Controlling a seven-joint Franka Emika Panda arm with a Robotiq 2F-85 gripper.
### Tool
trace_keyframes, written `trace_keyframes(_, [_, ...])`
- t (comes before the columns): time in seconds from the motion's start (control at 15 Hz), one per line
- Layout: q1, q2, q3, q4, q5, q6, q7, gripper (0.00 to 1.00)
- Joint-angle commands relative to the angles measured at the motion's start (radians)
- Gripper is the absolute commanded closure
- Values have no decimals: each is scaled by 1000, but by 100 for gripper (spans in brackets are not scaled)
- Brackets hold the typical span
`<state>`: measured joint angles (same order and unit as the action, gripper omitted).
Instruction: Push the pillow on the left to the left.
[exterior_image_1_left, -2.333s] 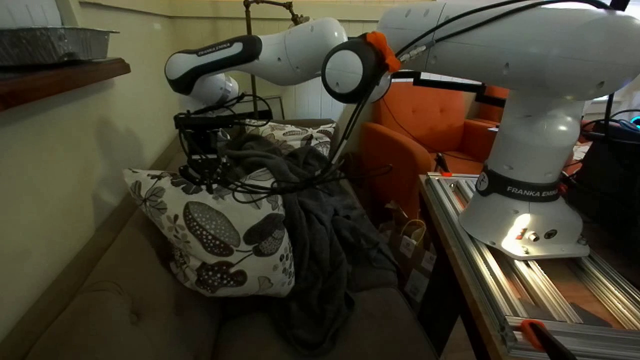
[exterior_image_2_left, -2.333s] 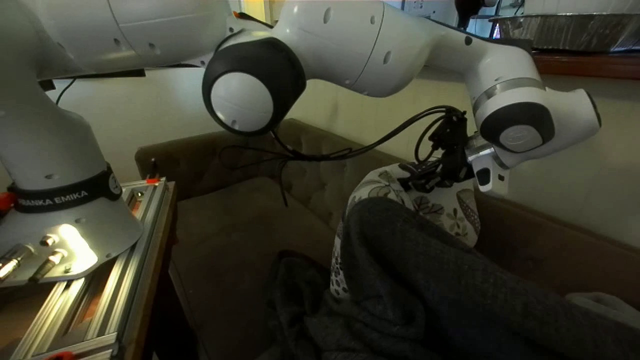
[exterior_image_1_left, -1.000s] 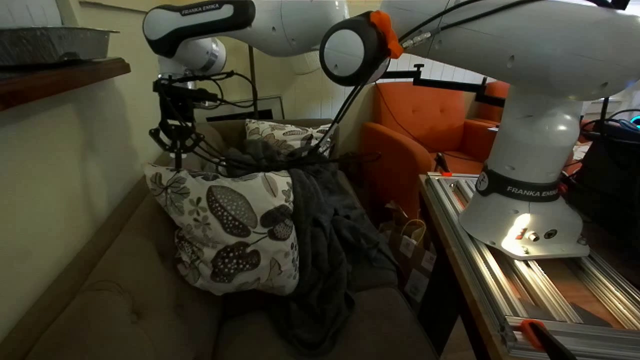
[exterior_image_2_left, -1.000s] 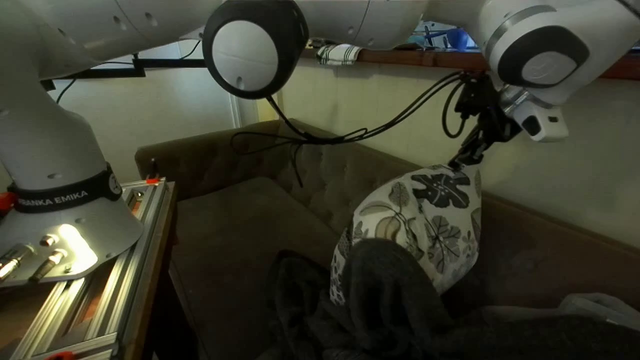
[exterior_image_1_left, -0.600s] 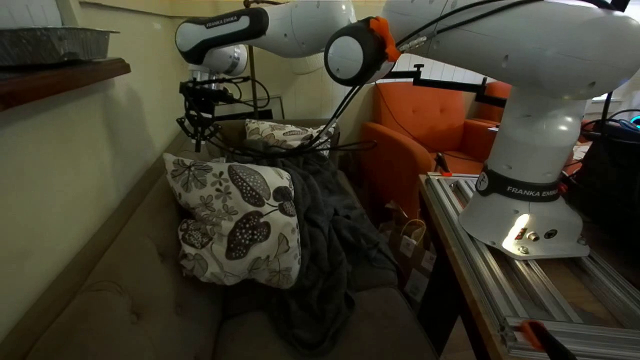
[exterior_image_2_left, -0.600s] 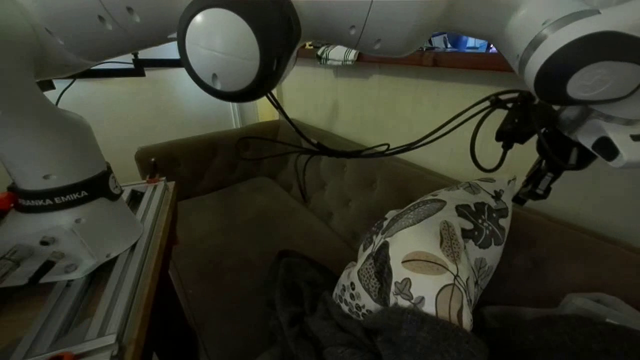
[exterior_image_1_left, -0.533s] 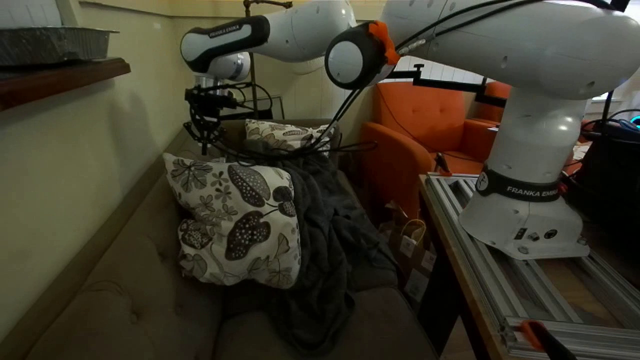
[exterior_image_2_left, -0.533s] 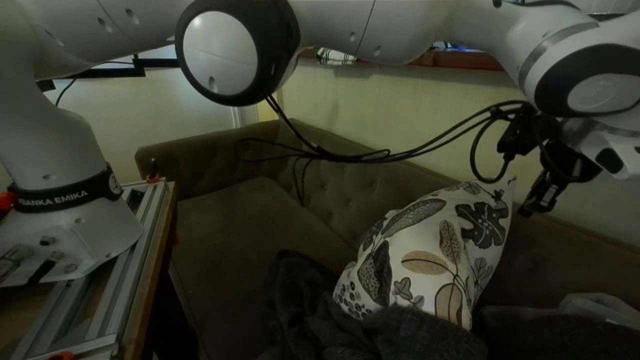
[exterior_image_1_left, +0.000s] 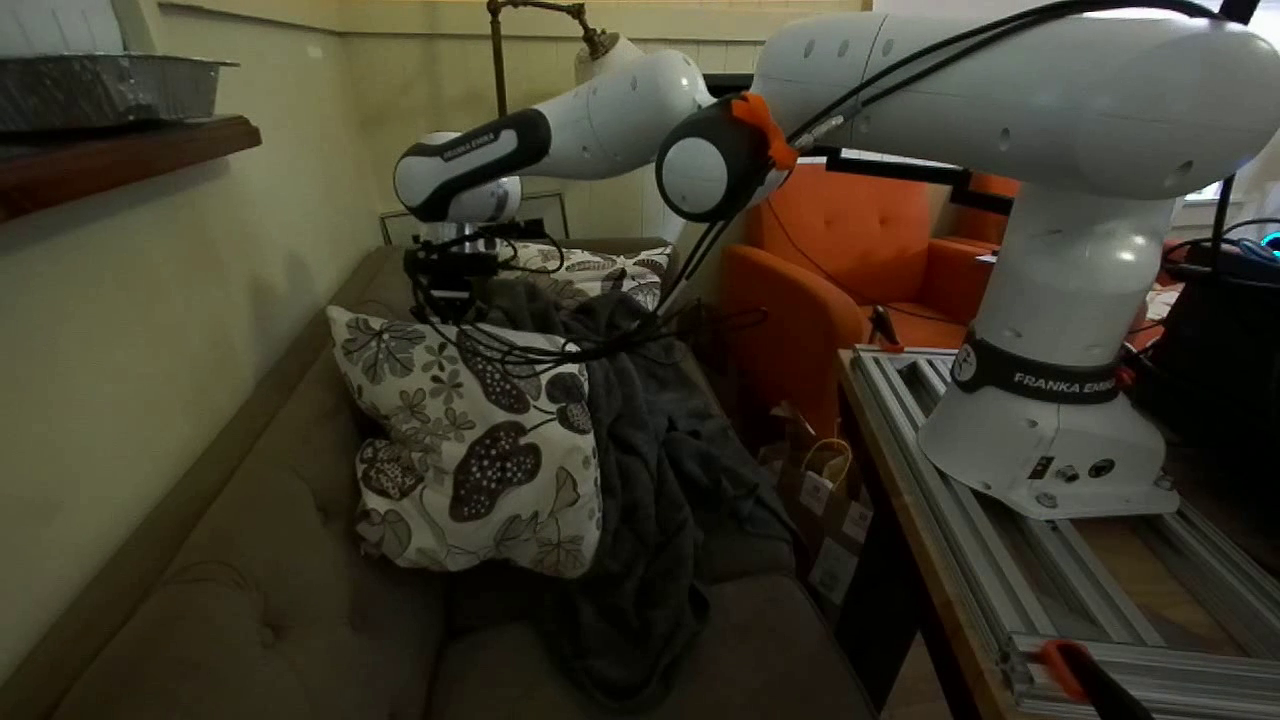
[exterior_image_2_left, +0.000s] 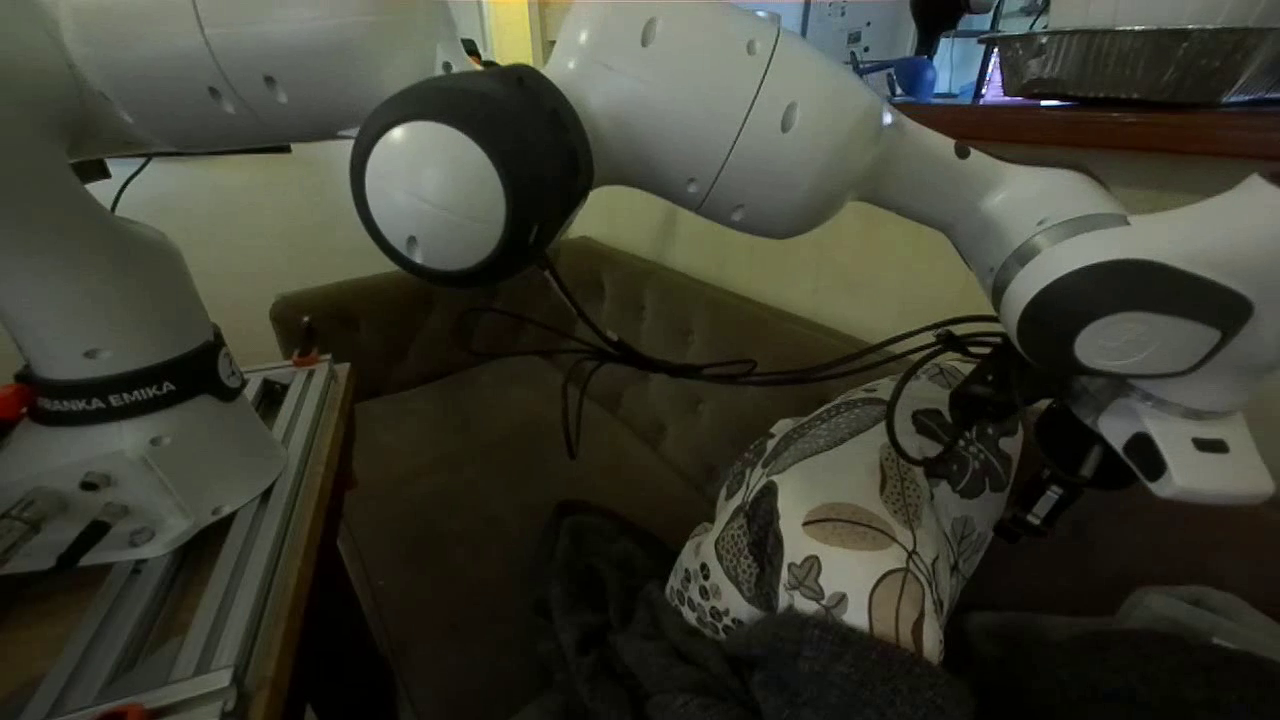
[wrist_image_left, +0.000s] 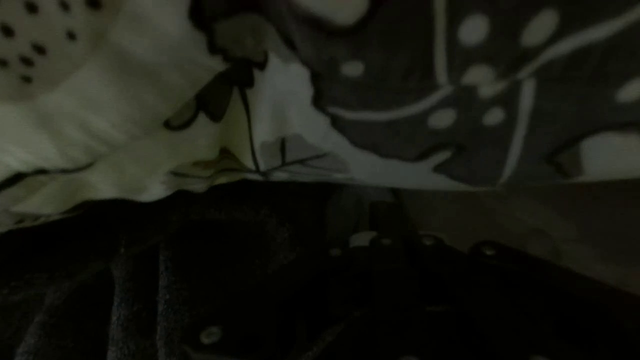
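Note:
The pillow (exterior_image_1_left: 490, 450), a large cream-white cushion with dark floral motifs, leans on the sofa. It also shows in an exterior view (exterior_image_2_left: 850, 510) and fills the top of the wrist view (wrist_image_left: 140, 100). My gripper (exterior_image_2_left: 1020, 525) is low beside the pillow's far side, fingers pointing down. In an exterior view the pillow's top edge hides the fingertips. In the dark wrist view the gripper (wrist_image_left: 372, 212) has its fingers together just below the pillow's edge, with nothing seen between them. I cannot tell whether they touch the pillow.
A dark grey blanket (exterior_image_1_left: 660, 450) lies against the pillow and over the sofa (exterior_image_1_left: 230, 570). A smaller patterned cushion (exterior_image_1_left: 640, 270) is at the far end. The wall and a shelf (exterior_image_1_left: 190, 150) with a foil tray (exterior_image_1_left: 110, 90) flank the sofa. Arm cables hang over the pillow.
My gripper has risen off the pillow's top, moved past it and lowered on its far side. The pillow turned and shifted earlier, coming out from under the blanket; it is still over the last half second.

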<state>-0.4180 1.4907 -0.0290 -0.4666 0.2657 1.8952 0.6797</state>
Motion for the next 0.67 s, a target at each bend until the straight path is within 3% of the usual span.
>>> trace_keyframes(0.0, [4, 2, 71, -14, 41, -43, 18, 100])
trace_keyframes(0.6, [39, -3, 215, 43, 145, -272, 16, 100])
